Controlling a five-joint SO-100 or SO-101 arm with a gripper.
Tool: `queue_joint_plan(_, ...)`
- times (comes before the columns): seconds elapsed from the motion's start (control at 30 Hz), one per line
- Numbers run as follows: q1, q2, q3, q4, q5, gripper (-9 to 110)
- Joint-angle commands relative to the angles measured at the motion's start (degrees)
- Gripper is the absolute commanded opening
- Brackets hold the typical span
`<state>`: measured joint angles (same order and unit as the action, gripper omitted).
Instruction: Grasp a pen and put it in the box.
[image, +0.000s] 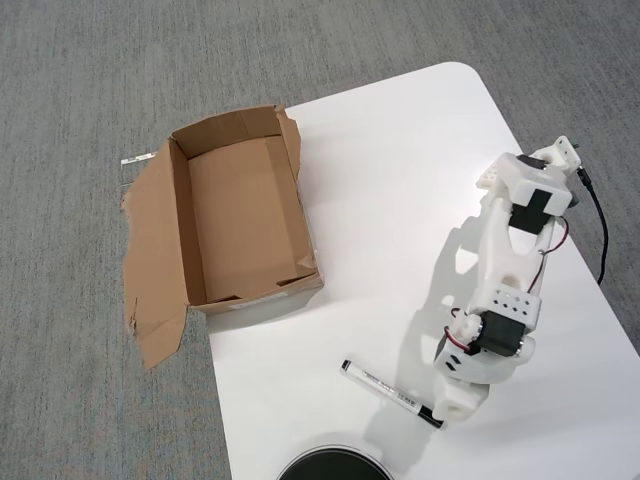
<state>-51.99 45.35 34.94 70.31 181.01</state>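
Observation:
In the overhead view the pen, white with a black cap at its right end, lies flat on the white table near the front edge. The brown cardboard box sits open and empty at the table's left edge, with its torn flap spread out to the left. My gripper points down at the arm's lower end, right beside or over the pen's capped end. The white arm body hides the fingertips, so I cannot tell how the jaws stand or whether they touch the pen.
A black round object pokes in at the bottom edge, just below the pen. A black cable runs along the arm's right side. Grey carpet surrounds the table on the left and top.

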Motion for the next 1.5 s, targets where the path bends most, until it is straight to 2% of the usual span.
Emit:
queue_joint_plan(0.0, -0.04, 0.53, -3.56, -2.64, -0.31, 22)
queue_joint_plan(1.47, 0.31, 0.62, -2.50, -1.76, -0.31, 22)
